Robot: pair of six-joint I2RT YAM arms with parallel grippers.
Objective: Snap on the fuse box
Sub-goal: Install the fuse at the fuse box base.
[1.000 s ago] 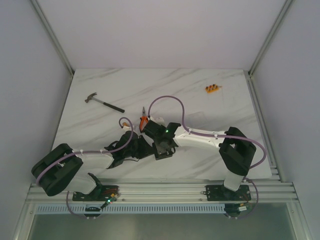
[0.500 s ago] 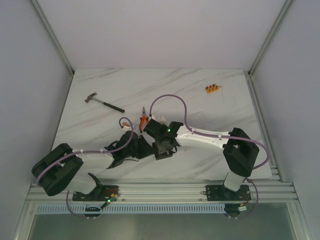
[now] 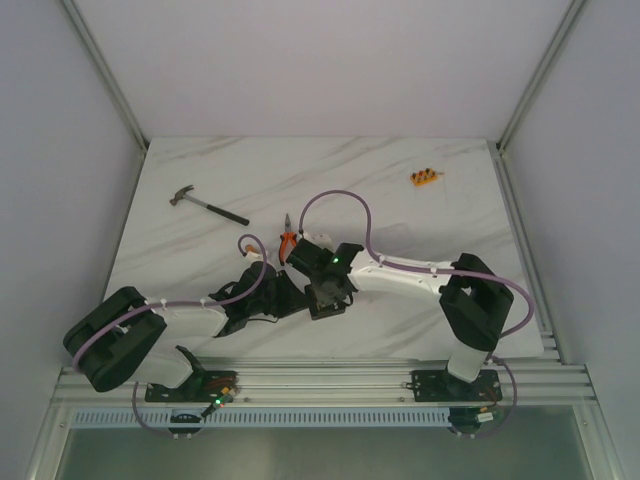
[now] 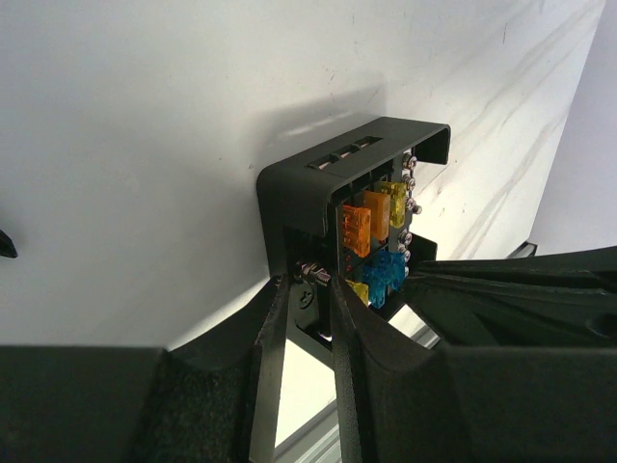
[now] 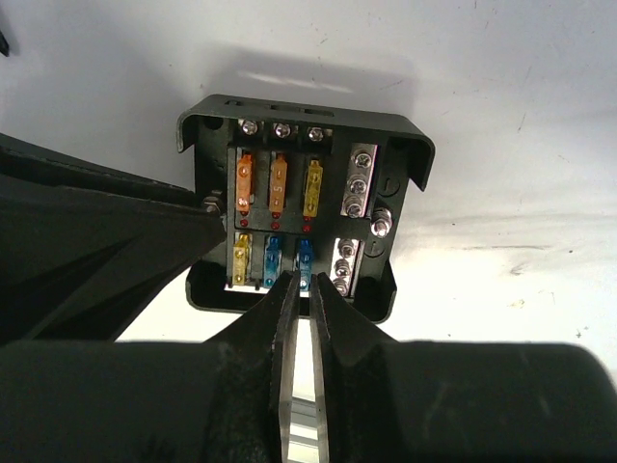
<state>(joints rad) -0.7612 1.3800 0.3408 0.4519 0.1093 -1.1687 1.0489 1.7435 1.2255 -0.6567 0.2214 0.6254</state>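
From above, the fuse box [image 4: 307, 188] is almost wholly hidden under both wrists. Its left wall is pinched by the left gripper [image 4: 308, 294], jaws partly closed. The box is laid flat, fuses upward; as it is roughly square, no long axis can be told. The right gripper [image 5: 301, 282], parted by a slit, is poised at the near fuse row, with nothing seen gripped. Beyond the box are seen a hammer [image 3: 207, 205] far-left, pliers [image 3: 287, 240] just behind, and an orange fuse strip [image 3: 425, 178] far-right.

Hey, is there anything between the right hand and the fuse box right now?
Nothing visible: the right hand is right at the near edge of the black square plastic fuse box, tips by a blue fuse. The left hand grips its side wall.
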